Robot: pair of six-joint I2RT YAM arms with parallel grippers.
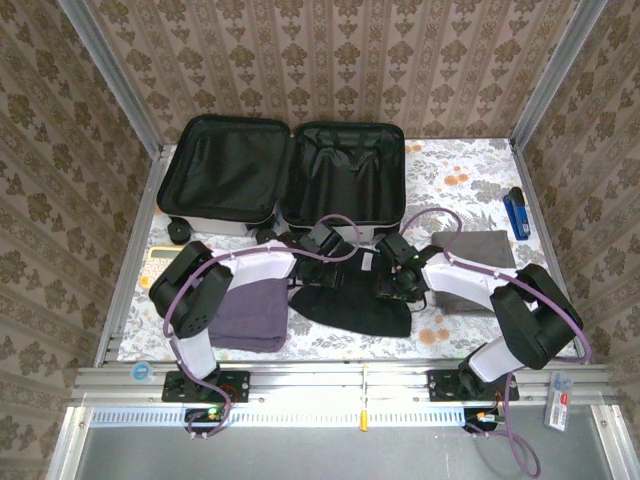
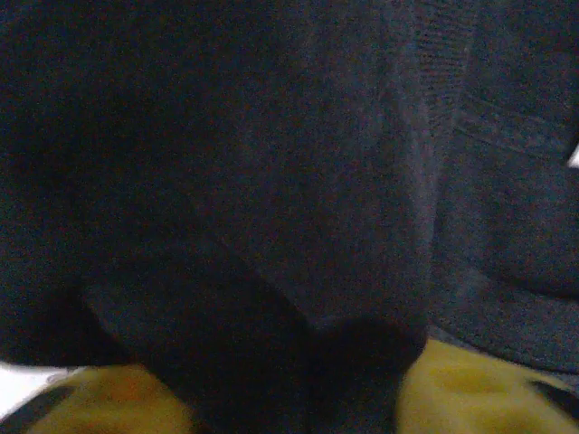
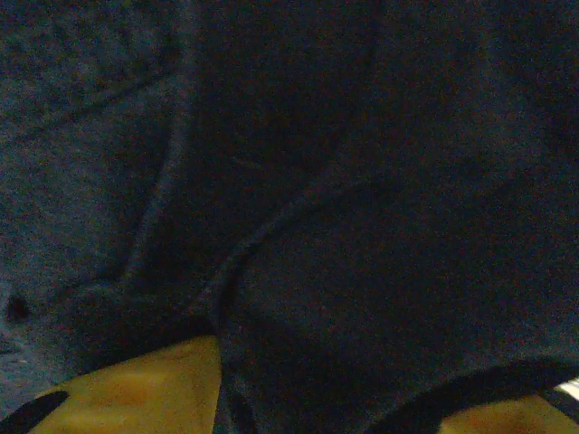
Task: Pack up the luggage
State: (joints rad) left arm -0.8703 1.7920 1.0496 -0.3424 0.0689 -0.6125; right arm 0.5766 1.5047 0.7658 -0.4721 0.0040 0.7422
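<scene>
From above, the luggage [image 1: 228, 172] lay open at 12 o'clock on the tabletop [image 1: 455, 175], both halves bare black lining, with the black garment [image 1: 355, 305] at 6 o'clock hemmed between a purple cloth [image 1: 250, 315] and a grey cloth [image 1: 475, 250]; the left wrist showed the left gripper [image 2: 289, 398] part-closed on a garment fold, the right wrist the right gripper [image 3: 326, 407] likewise.

The luggage [image 1: 225, 170] is lying open at the back of the desk [image 1: 460, 170]; before it a garment [image 1: 350, 305] is lying between a left cloth [image 1: 250, 315] and a right cloth [image 1: 478, 247].
</scene>
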